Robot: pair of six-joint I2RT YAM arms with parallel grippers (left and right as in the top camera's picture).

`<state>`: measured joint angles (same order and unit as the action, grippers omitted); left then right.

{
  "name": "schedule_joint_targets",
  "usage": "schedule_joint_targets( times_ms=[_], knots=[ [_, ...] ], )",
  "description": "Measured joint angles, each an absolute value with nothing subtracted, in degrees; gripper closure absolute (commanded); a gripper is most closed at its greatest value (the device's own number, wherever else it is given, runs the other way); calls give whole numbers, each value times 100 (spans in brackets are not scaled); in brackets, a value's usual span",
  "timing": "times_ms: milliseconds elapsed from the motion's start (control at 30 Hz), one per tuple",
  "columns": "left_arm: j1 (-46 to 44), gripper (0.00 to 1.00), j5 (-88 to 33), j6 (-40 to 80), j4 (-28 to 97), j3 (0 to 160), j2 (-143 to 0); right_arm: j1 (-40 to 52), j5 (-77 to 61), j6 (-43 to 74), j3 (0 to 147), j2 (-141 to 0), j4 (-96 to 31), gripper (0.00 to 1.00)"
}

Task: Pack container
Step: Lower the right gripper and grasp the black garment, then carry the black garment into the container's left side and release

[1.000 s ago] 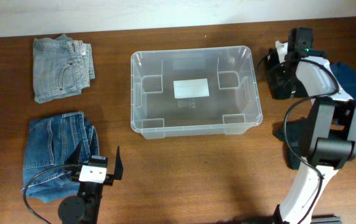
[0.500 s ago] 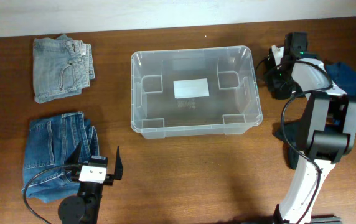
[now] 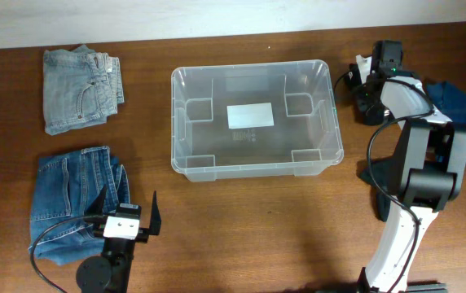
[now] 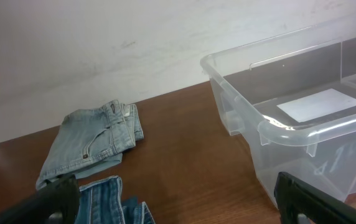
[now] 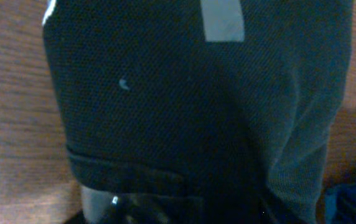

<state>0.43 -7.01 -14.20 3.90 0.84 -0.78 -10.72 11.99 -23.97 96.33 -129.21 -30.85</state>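
Note:
The container [image 3: 253,168] is a clear plastic bin standing empty mid-table, a white label on its base; the left wrist view has its near corner [image 4: 262,127]. Just right of it lies a black garment [image 3: 369,114], and my right gripper [image 3: 368,89] is down on it. In the right wrist view the black garment [image 5: 196,112] fills most of the frame. My left gripper [image 3: 127,210] rests near the front left, open and holding nothing, its fingertips [image 4: 56,198] wide apart beside dark blue jeans [image 3: 74,191].
Folded light blue jeans [image 3: 78,98] lie at the back left, also visible as light jeans [image 4: 91,146] in the left wrist view. A blue garment [image 3: 461,114] lies at the far right behind my right arm. A white wall runs along the table's back edge.
My right gripper has shifted slightly toward the back over the black garment, and the cloth under it looks more bunched. The left arm, the container and the jeans have not moved.

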Motion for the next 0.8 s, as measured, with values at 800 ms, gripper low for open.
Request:
schedule_joint_targets(
  times_ms=[800],
  knots=[
    [43, 1, -701, -1420, 390, 84, -78, -987, 1334, -401, 12359, -12584, -6427, 96]
  ],
)
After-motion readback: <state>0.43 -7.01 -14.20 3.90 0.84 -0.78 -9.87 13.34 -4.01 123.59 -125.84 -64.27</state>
